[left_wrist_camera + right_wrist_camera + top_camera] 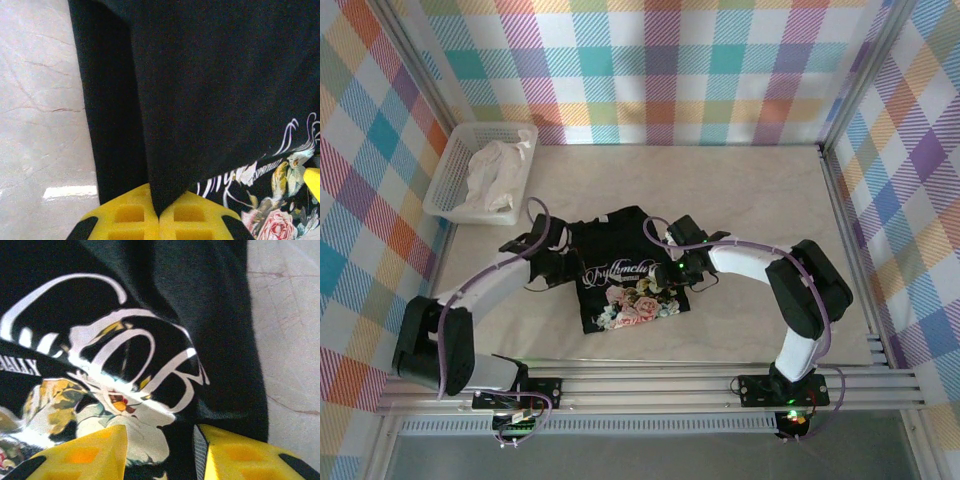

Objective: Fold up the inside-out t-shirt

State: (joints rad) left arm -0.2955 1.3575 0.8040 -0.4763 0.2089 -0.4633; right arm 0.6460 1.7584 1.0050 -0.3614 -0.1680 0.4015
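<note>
The black t-shirt (625, 262) lies partly folded in the middle of the table, with its white script lettering and a flower print facing up. My left gripper (560, 262) is at the shirt's left edge. Its yellow fingers (125, 215) are shut on a pinched fold of black fabric (210, 75) that rises from between them. My right gripper (678, 268) is at the shirt's right edge. In the right wrist view it (160, 440) stands open over the printed lettering (125, 355), with fabric under and between the fingers.
A white basket (448, 170) holding a crumpled white cloth (495, 172) stands at the back left. Bare marbled tabletop (770, 190) spreads to the right and behind the shirt. Checked walls close in the table on three sides.
</note>
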